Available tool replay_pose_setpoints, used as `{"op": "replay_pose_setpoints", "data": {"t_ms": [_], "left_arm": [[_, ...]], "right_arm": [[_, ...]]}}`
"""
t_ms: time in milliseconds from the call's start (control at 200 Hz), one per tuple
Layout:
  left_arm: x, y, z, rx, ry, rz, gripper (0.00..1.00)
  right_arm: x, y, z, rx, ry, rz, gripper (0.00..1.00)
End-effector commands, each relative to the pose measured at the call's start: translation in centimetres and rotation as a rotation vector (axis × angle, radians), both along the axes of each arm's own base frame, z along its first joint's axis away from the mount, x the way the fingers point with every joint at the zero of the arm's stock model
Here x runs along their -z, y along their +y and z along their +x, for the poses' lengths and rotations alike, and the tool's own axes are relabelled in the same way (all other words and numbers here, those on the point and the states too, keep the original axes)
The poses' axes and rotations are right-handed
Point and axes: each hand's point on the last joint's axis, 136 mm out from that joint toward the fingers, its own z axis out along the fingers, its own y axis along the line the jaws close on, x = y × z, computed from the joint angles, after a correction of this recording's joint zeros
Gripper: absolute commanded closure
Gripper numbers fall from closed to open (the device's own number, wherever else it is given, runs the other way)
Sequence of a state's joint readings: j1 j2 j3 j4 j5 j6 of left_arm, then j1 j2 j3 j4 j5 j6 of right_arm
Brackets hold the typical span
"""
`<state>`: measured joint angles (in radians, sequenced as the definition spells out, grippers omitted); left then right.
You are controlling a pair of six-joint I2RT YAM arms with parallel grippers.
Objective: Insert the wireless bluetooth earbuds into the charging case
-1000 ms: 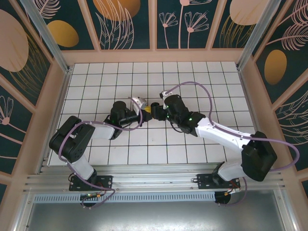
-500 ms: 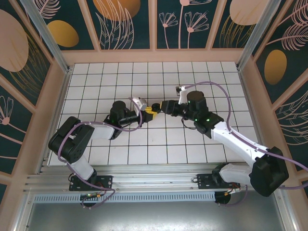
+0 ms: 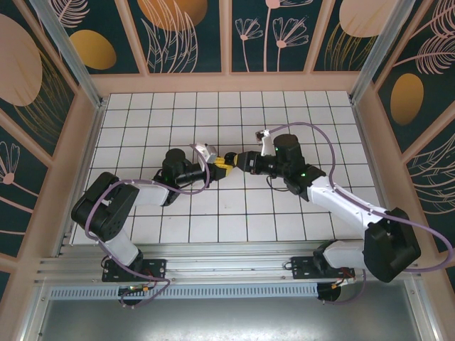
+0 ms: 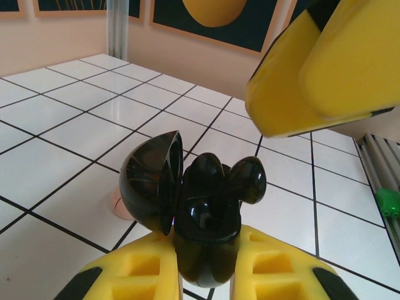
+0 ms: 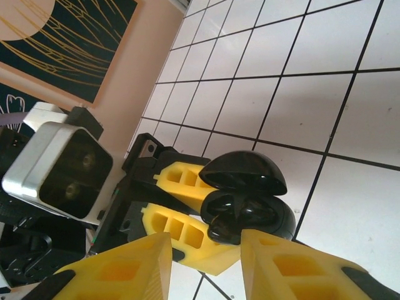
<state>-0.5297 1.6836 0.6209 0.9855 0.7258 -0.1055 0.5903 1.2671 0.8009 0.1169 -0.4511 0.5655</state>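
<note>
My left claw [image 4: 203, 250] is clamped on the case [image 4: 203, 231], lid [image 4: 150, 187] open, an earbud [image 4: 247, 181] seemingly proud of the case's well — my right claw [image 5: 206, 250], part-open and empty, hangs just beside the case; I'd press straight down, gently, clear of the lid.

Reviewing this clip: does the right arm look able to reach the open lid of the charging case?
Probably yes. The left gripper holds the charging case with its lid swung open, and the right gripper hovers right beside it, jaws apart, nothing visibly between them.
</note>
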Motion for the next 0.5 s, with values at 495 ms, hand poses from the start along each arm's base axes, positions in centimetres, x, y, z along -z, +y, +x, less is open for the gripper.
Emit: {"op": "replay_pose_setpoints", "data": {"t_ms": [495], "left_arm": [[-3.23, -0.4, -0.05, 0.031, -0.094, -0.052, 0.93]], "right_arm": [[0.32, 0.07, -0.32, -0.026, 0.029, 0.077, 0.72]]}}
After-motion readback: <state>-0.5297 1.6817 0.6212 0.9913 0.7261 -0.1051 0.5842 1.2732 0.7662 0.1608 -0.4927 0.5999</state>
